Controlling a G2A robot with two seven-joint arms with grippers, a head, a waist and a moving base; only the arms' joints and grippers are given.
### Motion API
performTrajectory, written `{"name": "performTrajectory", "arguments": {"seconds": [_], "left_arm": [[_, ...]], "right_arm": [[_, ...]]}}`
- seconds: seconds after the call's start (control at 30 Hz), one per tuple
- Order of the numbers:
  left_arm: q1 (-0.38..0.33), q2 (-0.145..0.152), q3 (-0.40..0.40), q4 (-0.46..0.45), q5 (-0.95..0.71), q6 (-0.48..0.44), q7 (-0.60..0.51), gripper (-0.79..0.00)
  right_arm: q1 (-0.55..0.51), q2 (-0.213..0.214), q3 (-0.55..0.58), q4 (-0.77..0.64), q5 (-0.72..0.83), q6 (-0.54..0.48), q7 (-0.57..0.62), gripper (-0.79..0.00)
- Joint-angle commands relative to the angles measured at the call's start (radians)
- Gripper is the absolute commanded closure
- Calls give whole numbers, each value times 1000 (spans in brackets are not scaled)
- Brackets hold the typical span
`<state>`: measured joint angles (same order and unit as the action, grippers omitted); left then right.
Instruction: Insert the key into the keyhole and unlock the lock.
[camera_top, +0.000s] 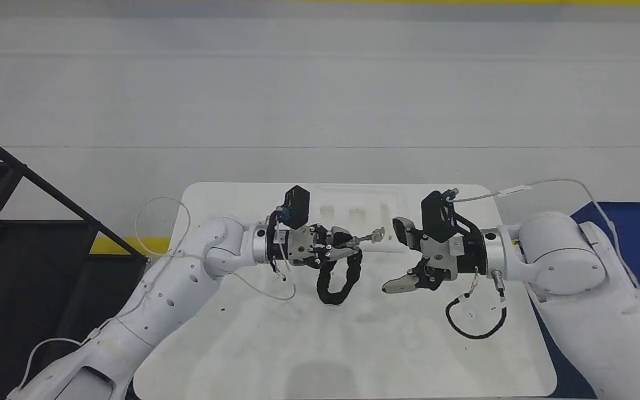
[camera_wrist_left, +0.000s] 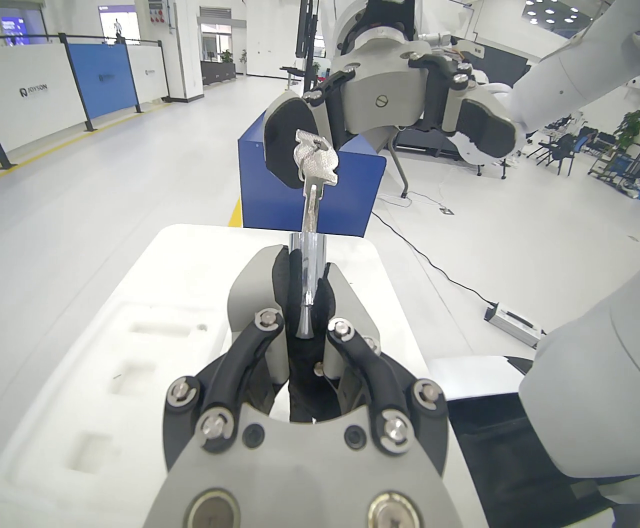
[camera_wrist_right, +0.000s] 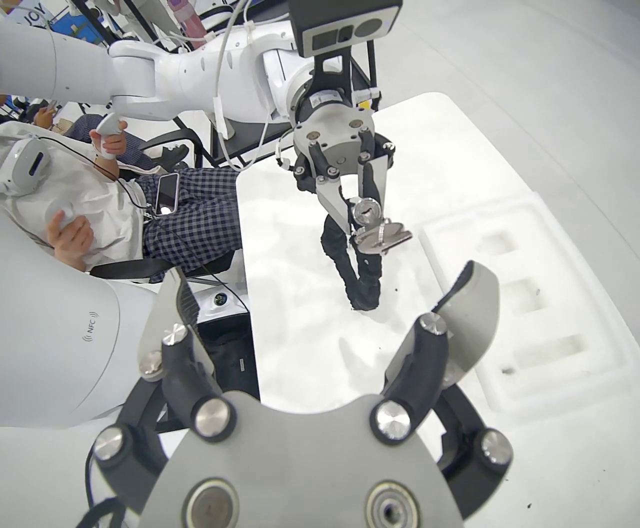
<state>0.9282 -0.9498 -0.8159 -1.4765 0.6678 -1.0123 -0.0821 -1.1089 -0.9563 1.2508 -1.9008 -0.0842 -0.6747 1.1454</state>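
— White tabletop (camera_top: 250, 350), and you're working above it?
— Yes. My left gripper (camera_top: 333, 241) is clamped on the chrome lock (camera_wrist_left: 309, 280), level above the tabletop's middle, so the keyhole faces my right gripper (camera_top: 398, 257).
— The key (camera_wrist_left: 316, 165)?
— It looks seated in the keyhole, head free. My right gripper hangs spread open just beside it, I'd say to pinch and turn.

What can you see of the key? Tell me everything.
The key is silver metal, with a flat, rounded bow carrying a small ring. Its blade points into the end of the chrome lock cylinder and appears inserted. The left gripper holds that cylinder, so the key sticks out beyond its jaws. The right gripper, jaws open, faces the key without touching it.
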Motion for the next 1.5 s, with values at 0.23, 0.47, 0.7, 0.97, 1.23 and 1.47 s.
{"name": "performTrajectory", "arguments": {"seconds": [0.23,0.47,0.7,0.97,1.23,1.47], "left_arm": [[-47,12,34,9,-97,0,-66,0],[-52,17,50,17,-117,0,-84,0],[-56,16,58,22,-115,0,-84,0],[-53,12,56,20,-103,0,-71,0],[-53,2,63,14,-82,0,-61,0],[-52,-3,62,5,-56,0,-52,0]], "right_arm": [[0,0,0,-1,-4,0,0,-785],[43,13,-50,-94,-237,-43,-43,-785],[68,32,-98,-169,-466,-105,-111,-785],[52,39,-107,-194,-516,-126,-138,-785],[90,37,-169,-183,-507,-121,-138,-785],[125,35,-207,-160,-495,-109,-132,-785]]}}
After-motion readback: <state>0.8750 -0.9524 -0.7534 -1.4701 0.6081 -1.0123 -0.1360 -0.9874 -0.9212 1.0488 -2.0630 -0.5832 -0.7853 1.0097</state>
